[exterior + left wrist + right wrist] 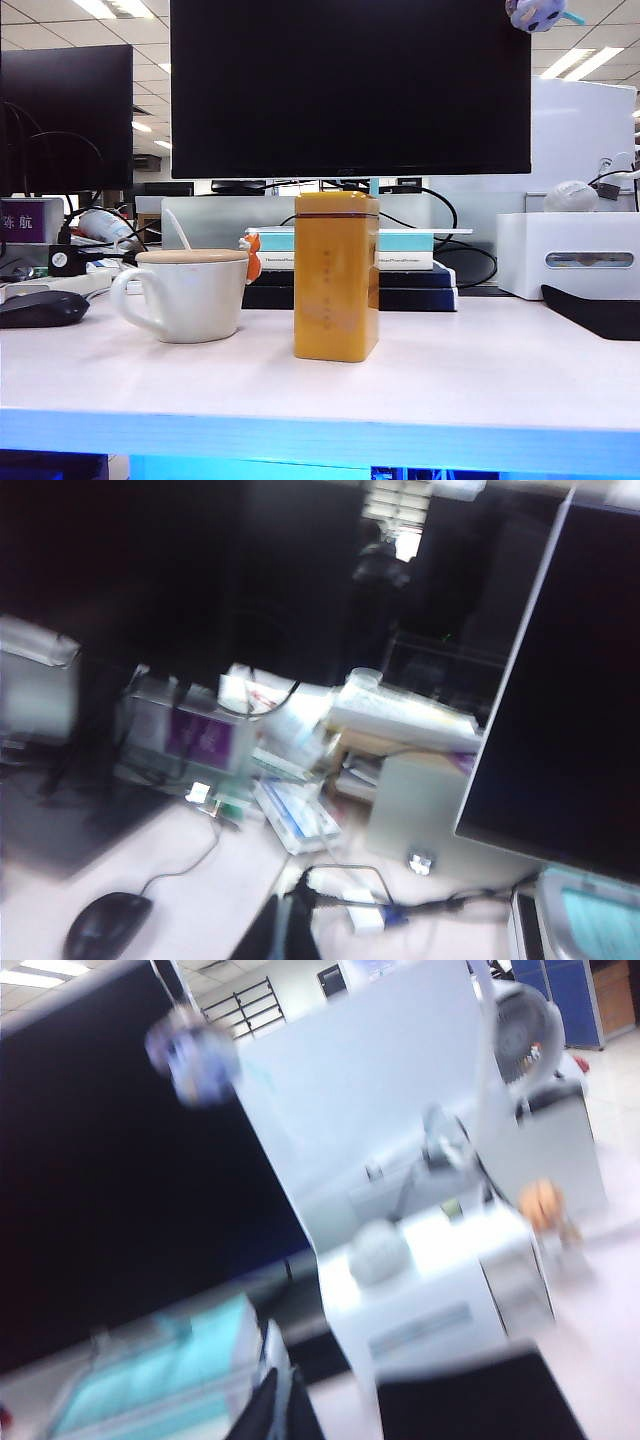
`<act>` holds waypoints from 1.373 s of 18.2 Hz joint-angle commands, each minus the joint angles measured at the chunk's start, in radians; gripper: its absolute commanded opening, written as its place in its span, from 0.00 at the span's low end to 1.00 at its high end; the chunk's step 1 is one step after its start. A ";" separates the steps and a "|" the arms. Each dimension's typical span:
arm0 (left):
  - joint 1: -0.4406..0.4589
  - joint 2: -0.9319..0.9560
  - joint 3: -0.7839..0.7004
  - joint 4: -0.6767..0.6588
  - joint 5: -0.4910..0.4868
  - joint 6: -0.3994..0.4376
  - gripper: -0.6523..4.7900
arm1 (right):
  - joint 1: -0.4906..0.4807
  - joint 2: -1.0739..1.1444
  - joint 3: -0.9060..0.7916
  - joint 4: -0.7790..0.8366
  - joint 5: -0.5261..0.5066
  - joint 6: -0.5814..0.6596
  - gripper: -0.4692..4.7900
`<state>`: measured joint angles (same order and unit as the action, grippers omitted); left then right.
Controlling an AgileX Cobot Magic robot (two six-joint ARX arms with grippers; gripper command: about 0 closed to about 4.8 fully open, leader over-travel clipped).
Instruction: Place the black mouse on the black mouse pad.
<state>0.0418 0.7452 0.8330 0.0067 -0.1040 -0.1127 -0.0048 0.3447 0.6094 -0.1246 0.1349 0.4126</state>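
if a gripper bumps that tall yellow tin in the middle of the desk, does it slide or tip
The yellow tin stands tall on a narrow base, so a high push probably tips it; a low push more likely slides it on the smooth white desk. Its glossy sides look slippery. Neither gripper shows in the exterior view.

- We see the black mouse [40, 308], low and oval, lying flat at the table's far left edge.
- The black mouse pad [598, 312] lies flat at the far right.
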 commanded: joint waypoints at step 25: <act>-0.076 1.096 0.717 -0.821 0.140 1.056 1.00 | 0.004 0.801 0.526 0.144 -0.294 -0.230 0.08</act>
<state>-0.0303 1.8420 1.5471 -0.7872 0.0780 0.8902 -0.0002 1.1488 1.1301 -0.0032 -0.1562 0.1833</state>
